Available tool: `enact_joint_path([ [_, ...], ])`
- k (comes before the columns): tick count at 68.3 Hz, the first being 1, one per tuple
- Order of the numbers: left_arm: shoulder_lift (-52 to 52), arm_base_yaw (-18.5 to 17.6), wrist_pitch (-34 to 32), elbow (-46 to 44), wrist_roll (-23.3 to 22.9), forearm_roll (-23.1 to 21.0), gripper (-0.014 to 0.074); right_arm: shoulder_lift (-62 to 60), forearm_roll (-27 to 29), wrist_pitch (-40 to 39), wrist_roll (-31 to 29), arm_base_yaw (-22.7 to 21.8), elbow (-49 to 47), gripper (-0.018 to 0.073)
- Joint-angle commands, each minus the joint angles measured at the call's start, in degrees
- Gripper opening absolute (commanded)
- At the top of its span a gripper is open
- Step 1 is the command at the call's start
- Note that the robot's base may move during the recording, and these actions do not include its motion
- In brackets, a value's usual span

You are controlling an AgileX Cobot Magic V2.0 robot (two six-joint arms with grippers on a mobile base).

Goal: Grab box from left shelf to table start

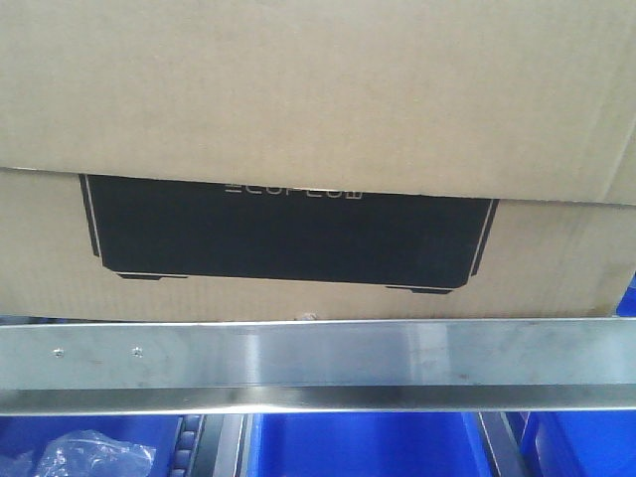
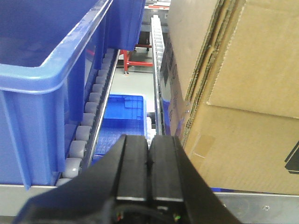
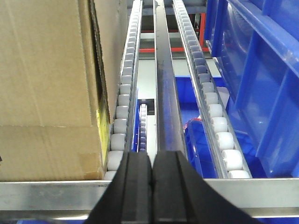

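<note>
on the left shelf [image 1: 318, 363]: box [image 1: 298, 99] not yet grasped

the box sits just behind the shelf's front bar [image 1: 397, 348], with roller tracks [image 3: 124, 93] running along its sides. my left gripper [image 2: 149, 161] hovers near the box's left side, my right gripper [image 3: 153, 172] near its right side. both pairs of jaws are pressed together, pinching nothing. i judge the task barely begun: grasping, lifting out and carrying to the table all remain. only the front view shows the lettering on the box's black panel [image 1: 288, 234]. only the wrist views show my jaws.
</note>
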Motion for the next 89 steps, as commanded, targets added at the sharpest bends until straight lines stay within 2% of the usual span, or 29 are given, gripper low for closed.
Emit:
enact_joint_path([
  [1,-1.10,-0.03,-5.27,-0.20,-0.16,-0.28,-0.0099,-0.33,-0.41,-5.44,-0.14,0.04,0.13,0.0057],
  [35,-1.10,-0.03,-5.92,-0.30,-0.16,-0.28,-0.0099,-0.33,-0.41,-5.44,-0.14,0.04,0.13,0.0057],
  [48,-1.10,-0.03,-9.52,-0.30,-0.16,-0.42,-0.0099,-0.33,-0.41,-5.44,-0.14,0.04,0.13,0.0057],
  [58,-1.10,-0.03,-12.79,-0.44,-0.16,-2.86,-0.0099,-0.33,-0.41,-5.44,-0.14,0.04,0.13,0.0057],
  [65,-0.71,-0.03,-14.49,-2.69,-0.16,-2.86,-0.0099,-0.33,-0.41,-5.44,-0.14,0.04,0.13,0.0057],
  [72,-0.05,-0.03,-12.73,-6.98,-0.16,-2.76,-0.0099,-0.33,-0.41,-5.44,-0.14,0.04,0.13,0.0057],
  [76,0.97,-0.03,-10.82,-9.50,-0.16,-1.78,-0.0097,-0.33,-0.41,-5.44,-0.14,0.04,0.13,0.0057],
  [84,3.64,-0.03,-6.46,-15.25,-0.16,3.63,-0.0090,-0.33,-0.41,-5.44,-0.14,0.04,0.13,0.0057],
  [89,6.42,-0.03,-5.96,-19.26,-0.16,4.99,-0.0013,-0.33,-0.41,-5.44,-0.14,0.04,0.13,0.0057],
])
